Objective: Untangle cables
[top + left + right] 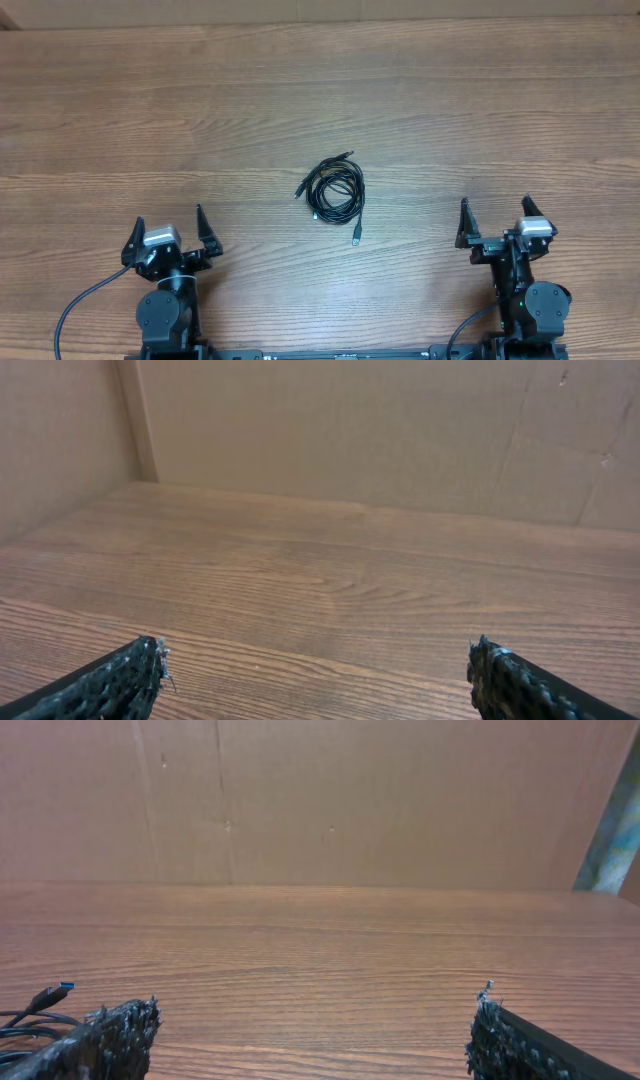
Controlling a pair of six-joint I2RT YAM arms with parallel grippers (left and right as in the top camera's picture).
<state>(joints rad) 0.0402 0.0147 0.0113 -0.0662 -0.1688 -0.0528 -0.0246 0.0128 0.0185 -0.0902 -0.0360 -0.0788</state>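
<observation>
The cables lie coiled mid-surface, the task not yet begun. The left end effector and right end effector gape empty; next, one should reach in for a loop.

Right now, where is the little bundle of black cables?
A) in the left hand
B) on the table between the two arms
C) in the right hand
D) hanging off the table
B: the cables lie coiled on the table, apart from the open left hand and the open right hand.
</observation>
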